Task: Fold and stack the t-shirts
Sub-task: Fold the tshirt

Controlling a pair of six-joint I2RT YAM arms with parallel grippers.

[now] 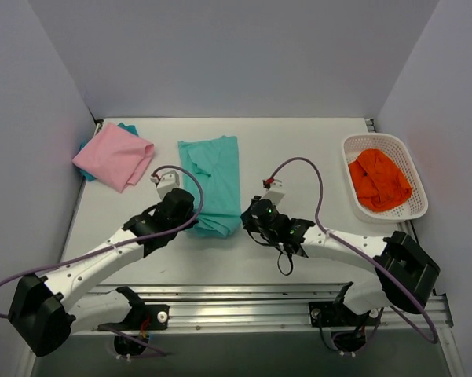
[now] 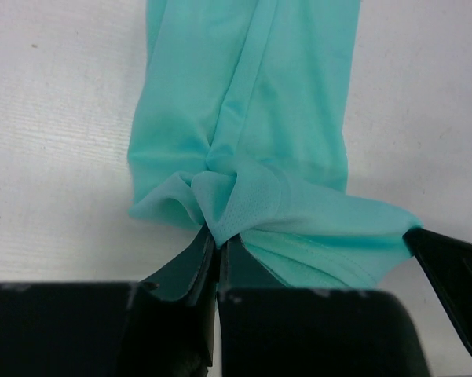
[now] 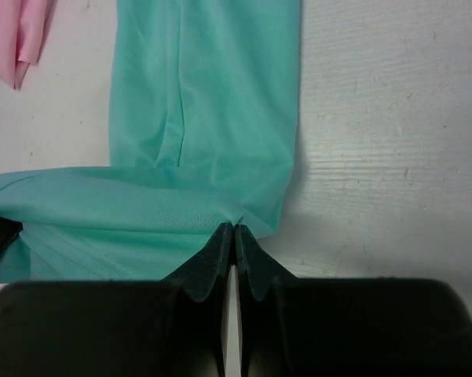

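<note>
The large mint-teal soft cloth t-shirt (image 1: 212, 184) lies on the white bench (image 1: 298, 149) as a long strip running away from both sets of jaws, with its near hem stretched between them. The left jaws are pressed together on a gathered bunch of hem at the strip's near left corner. The right jaws are pressed together at the near right corner. Only a thin edge of cloth seems nipped at their tips, and how much is really caught cannot be told.

The step in hand looks like carrying the near end over toward the far end. Both jaws should rise together and travel forward level, with the hem taut so it lands square. The thin right-hand hold may slip, so a slow lift is wise.

Far ahead and left of the left jaws lies the folded pink cloth t-shirt (image 1: 114, 157). A sliver of teal cloth (image 1: 128, 126) peeks from beneath it and cannot be identified. Ahead and right of the right jaws, a bunched orange cloth (image 1: 381, 179) fills the white plastic lattice basket (image 1: 350, 169); its shape is unreadable.
</note>
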